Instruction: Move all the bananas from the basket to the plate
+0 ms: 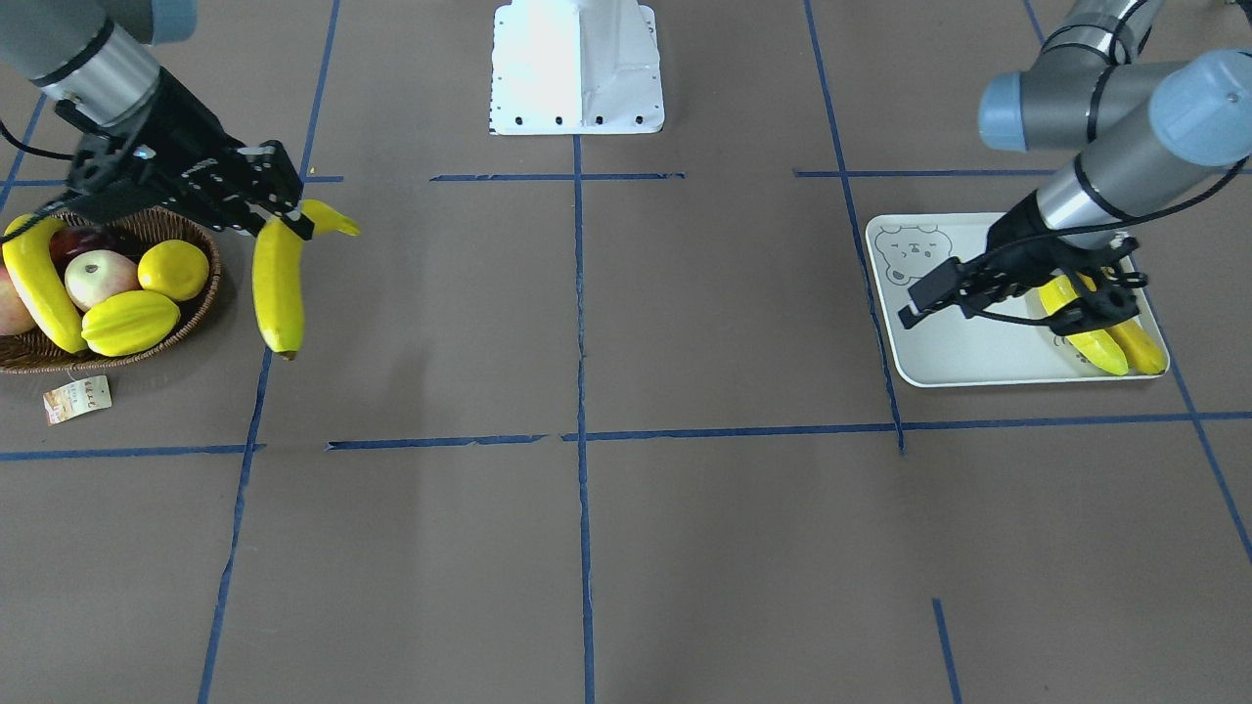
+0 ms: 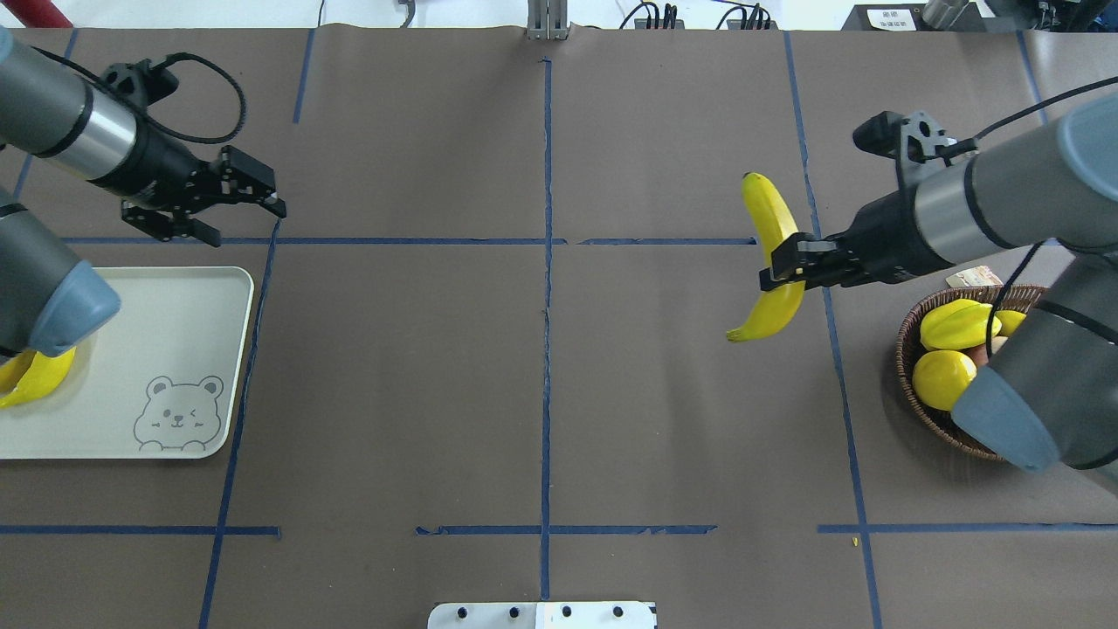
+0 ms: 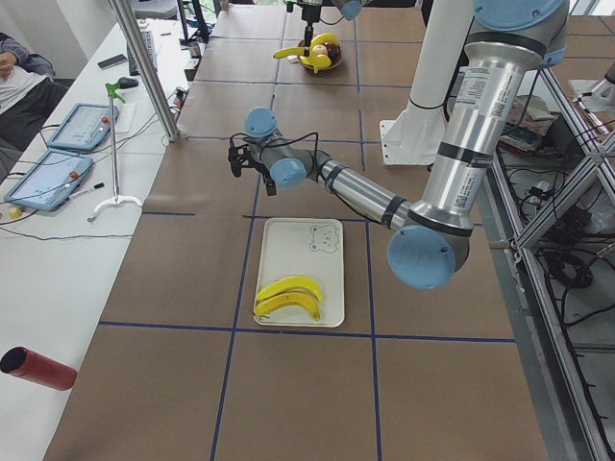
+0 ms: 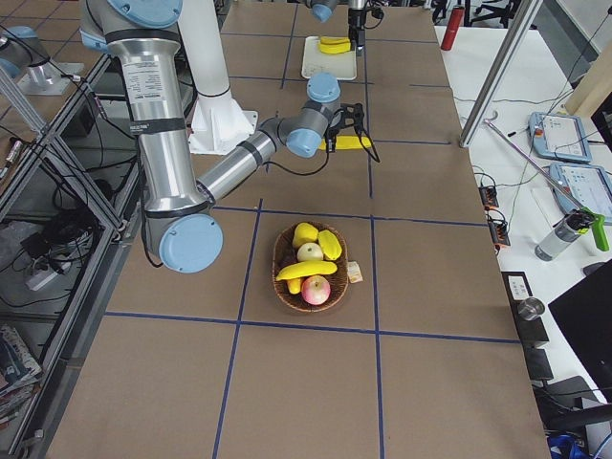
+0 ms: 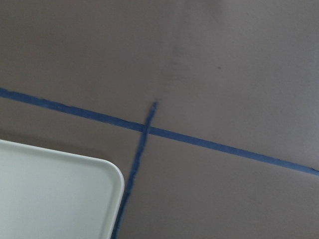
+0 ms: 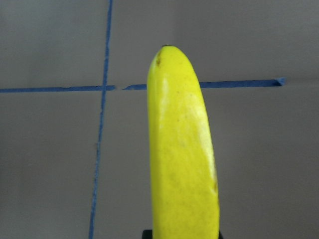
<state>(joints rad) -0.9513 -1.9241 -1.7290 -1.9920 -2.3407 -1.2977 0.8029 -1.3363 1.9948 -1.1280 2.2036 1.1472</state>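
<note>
My right gripper [image 1: 286, 217] is shut on a banana [image 1: 278, 284] and holds it in the air beside the wicker basket [image 1: 207, 311], over the table; it also shows in the overhead view [image 2: 770, 262] and fills the right wrist view [image 6: 182, 159]. One banana [image 1: 39, 284] lies in the basket. Two bananas [image 1: 1105, 342] lie on the plate [image 1: 968, 362] with the bear drawing. My left gripper [image 2: 244, 214] is open and empty, above the table just past the plate's [image 2: 131, 349] far edge.
The basket also holds a lemon [image 1: 173, 269], a starfruit [image 1: 130, 323] and apples [image 1: 98, 277]; its paper tag [image 1: 76, 399] lies on the table. The white robot base [image 1: 577, 68] stands at the middle. Blue tape lines cross the brown table.
</note>
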